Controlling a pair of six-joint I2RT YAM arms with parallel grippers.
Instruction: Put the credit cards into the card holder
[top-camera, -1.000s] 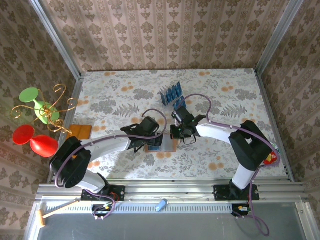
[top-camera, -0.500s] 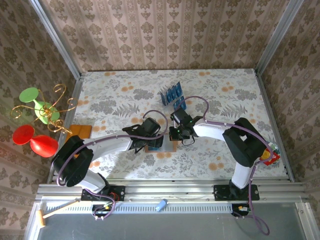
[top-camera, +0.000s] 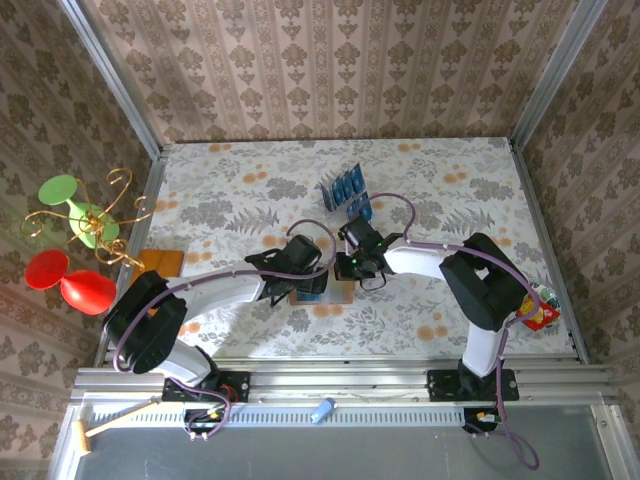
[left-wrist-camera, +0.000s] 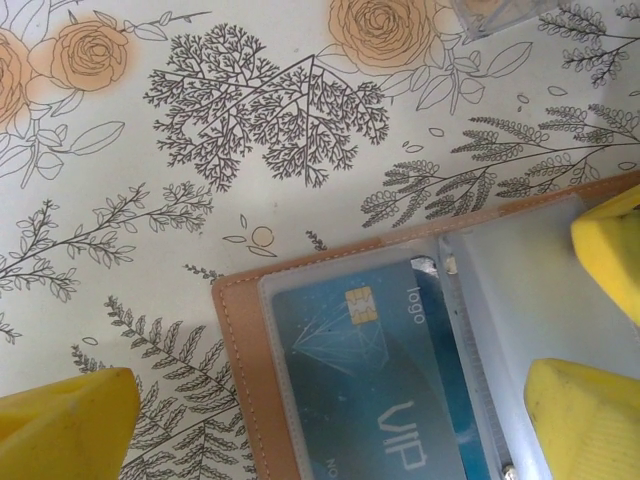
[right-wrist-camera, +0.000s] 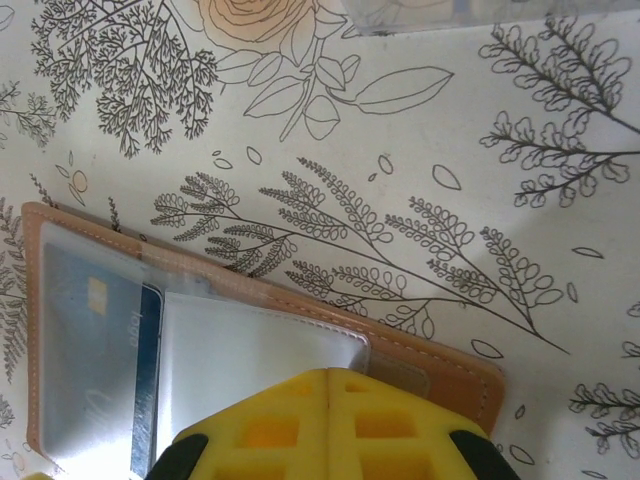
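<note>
The right arm (top-camera: 420, 257) has edged leftward over the card holder (top-camera: 340, 293).

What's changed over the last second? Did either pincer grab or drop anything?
The right pincer, shut, crept slightly left over the card holder, its elbow swinging inward. The left pincer, open, edged right a touch. Nothing taken or released. The card holder, the blue card in it and the cards in the rack stayed put.

Left arm (top-camera: 215, 288), right arm (top-camera: 430, 262) crowd card holder (top-camera: 341, 293); card rack (top-camera: 345, 190) just behind; table (top-camera: 220, 190) far-left free.
</note>
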